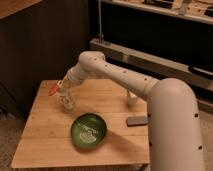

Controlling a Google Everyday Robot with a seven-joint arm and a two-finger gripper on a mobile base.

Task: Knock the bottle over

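My gripper (65, 96) is well above the back left part of the wooden table (45, 135), at the end of the white arm that reaches in from the right. A small pale upright thing at its tip looks like the bottle (69, 104); it merges with the gripper, so I cannot tell whether they touch. The bottle's cap and neck band do not show. An orange carrot-shaped thing (53, 90) lies just left of the gripper.
A green bowl (88, 131) sits at the table's front middle. A dark flat object (136, 120) lies to its right. A white container (131, 98) stands at the back right, partly behind the arm. A dark wall and shelving stand behind the table.
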